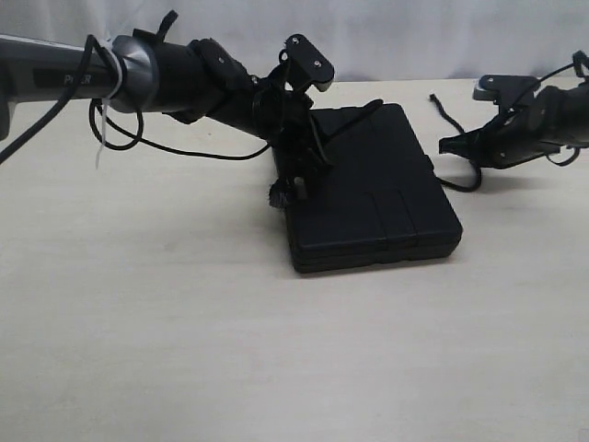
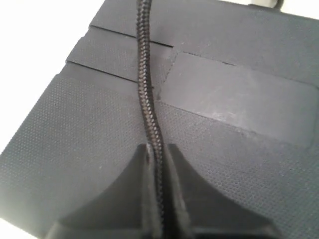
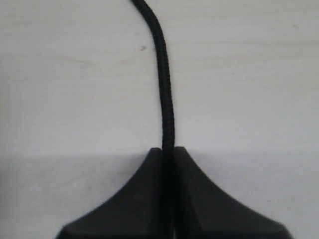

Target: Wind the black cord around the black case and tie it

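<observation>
Black cord (image 2: 146,94) is clamped between my left fingers (image 2: 119,199), which are pressed together on it just above the lid of the black case (image 2: 75,124). From this grip the cord runs straight away over the textured lid. It crosses two grooves and passes beside a smooth rectangular panel (image 2: 234,97).

My right fingers (image 3: 129,199) are also closed on the cord, over the bare desk (image 3: 249,74). The cord leaves them in a straight line and bends a little to one side farther on.

In the exterior view the case lies flat on the pale desk, about in the middle. My left fingers come down at its left edge. My right fingers are to the right of the case, apart from it and low over the desk. Below them a loop of the cord lies on the desk, near the right side of the case. A loose end of the cord lies on the desk farther back.
</observation>
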You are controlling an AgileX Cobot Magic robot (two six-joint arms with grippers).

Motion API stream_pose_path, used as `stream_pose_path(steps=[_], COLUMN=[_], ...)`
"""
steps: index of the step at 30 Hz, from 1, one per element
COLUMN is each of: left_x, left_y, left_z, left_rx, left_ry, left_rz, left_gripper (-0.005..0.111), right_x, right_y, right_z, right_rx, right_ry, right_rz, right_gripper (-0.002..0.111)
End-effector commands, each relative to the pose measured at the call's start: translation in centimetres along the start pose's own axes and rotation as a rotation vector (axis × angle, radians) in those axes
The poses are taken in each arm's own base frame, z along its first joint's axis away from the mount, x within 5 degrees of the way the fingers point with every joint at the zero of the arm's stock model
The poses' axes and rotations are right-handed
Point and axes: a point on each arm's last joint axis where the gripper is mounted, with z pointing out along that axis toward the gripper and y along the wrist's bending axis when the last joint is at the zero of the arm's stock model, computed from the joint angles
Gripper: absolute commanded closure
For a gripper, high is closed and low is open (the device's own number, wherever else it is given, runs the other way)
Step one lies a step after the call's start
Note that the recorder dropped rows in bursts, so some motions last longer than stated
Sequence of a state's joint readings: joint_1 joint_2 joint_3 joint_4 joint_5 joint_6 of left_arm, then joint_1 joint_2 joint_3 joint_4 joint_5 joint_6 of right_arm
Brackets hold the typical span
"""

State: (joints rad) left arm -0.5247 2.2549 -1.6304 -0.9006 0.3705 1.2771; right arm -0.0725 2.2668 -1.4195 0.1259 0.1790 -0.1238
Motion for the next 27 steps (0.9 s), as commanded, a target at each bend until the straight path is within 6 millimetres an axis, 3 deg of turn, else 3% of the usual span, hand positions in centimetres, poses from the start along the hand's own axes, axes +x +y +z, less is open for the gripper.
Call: stream_pose_path(steps=[1, 17, 22, 27], left_x=[-0.4, -0.4, -0.6, 0.3], left_y=[0.1, 0.2, 1.6, 2.2], left_z=[-0.3, -0.3, -0.3, 0.7], left_rx=[-0.005, -0.020, -0.171, -0.240], left_ry=[-0.014, -0.016, -0.060, -0.062], left_rz=[-0.005, -0.001, -0.051, -0.076], left_gripper=[0.107, 0.107, 0.107, 0.107], right_x=[1.9, 1.9, 4.4, 4.8], right_y=[2.4, 4.3, 6.0, 6.7], right_z=[0.9, -6.5, -6.8, -7.7], right_rx=[-0.035, -0.029, -0.082, -0.115], right_ry=[0.102, -0.292, -0.368, -0.471], right_rz=[-0.088, -0.098, -0.317, -0.378], right_gripper=[0.104, 0.104, 0.104, 0.104])
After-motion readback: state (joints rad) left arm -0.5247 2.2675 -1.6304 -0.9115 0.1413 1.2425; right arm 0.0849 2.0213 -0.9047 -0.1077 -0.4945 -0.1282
